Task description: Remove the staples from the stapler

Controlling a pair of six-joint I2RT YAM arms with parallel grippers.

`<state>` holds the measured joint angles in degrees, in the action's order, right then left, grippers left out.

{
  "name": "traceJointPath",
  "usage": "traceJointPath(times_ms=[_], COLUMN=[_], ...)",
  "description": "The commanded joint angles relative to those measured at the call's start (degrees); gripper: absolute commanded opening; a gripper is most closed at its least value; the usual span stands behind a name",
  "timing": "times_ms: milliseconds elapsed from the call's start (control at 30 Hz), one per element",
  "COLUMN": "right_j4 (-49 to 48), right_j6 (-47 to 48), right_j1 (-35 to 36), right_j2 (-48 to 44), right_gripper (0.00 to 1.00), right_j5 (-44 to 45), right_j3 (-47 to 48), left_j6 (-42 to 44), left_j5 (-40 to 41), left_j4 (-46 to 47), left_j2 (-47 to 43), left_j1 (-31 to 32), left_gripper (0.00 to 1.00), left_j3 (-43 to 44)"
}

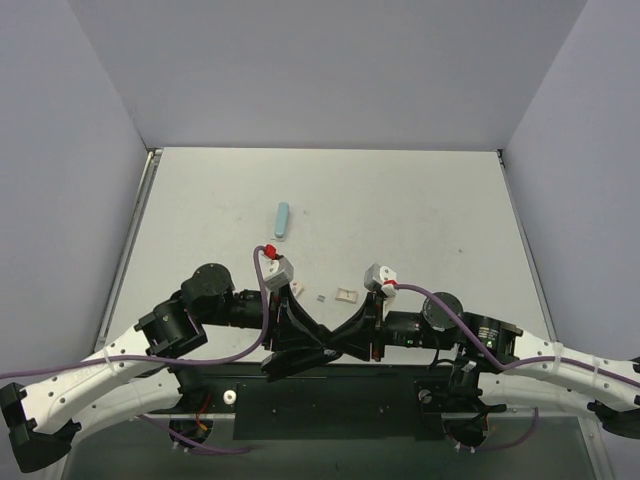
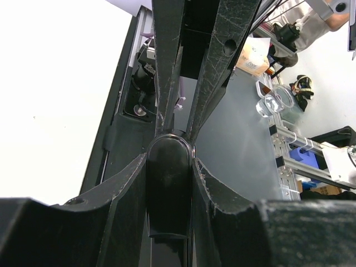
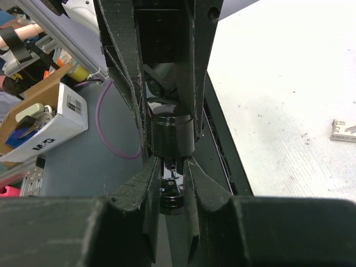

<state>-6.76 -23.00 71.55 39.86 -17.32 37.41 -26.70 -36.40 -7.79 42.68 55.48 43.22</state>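
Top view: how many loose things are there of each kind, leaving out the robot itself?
Stapler: 1
Light-blue bar: 1
Small bits: 3
Total: 5

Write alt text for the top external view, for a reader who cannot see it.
At the near edge of a pale table, the left claw and the right claw meet, both closed on a slim black stapler held between them. Farther out on the table lie a light-blue bar and a few small pale pieces.
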Motion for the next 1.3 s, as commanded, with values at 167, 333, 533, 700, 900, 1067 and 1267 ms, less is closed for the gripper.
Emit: traceJointPath(times_ms=[167,333,533,700,900,1067,1267], right_j4=[11.8,10.0,8.9,8.5,8.3,8.7,10.5], right_j6=[-4.2,-5.5,-6.9,-8.3,-10.2,-10.5,-9.8], right_j1=[1.4,1.9,2.2,2.4,3.0,3.2,3.3], right_j2=[1.3,1.4,0.0,-2.1,-5.1,-6.7,-7.3], right_gripper=[0.00,0.00,0.00,0.00,0.00,0.00,0.00], right_j5=[-10.4,-10.3,-9.7,-8.8,-7.8,-6.8,-5.3], right_j3=[-6.7,-8.1,-10.3,-11.8,-13.9,-14.6,-13.1], left_j6=[0.9,1.6,2.5,2.6,2.3,1.9,1.7], left_j5=[14.4,16.0,18.5,21.7,26.5,25.7,25.2], left_j4=[18.3,18.2,18.2,19.3,21.5,22.6,22.7], left_j2=[-4.9,-4.9,-4.5,-4.7,-6.1,-5.1,-4.2], left_j1=[-1.5,-1.4,-1.6,-1.6,-1.6,-1.6,-1.6], left_gripper=[0.00,0.00,0.00,0.00,0.00,0.00,0.00], left_j3=[4.9,5.1,5.6,4.8,3.3,3.3,3.4])
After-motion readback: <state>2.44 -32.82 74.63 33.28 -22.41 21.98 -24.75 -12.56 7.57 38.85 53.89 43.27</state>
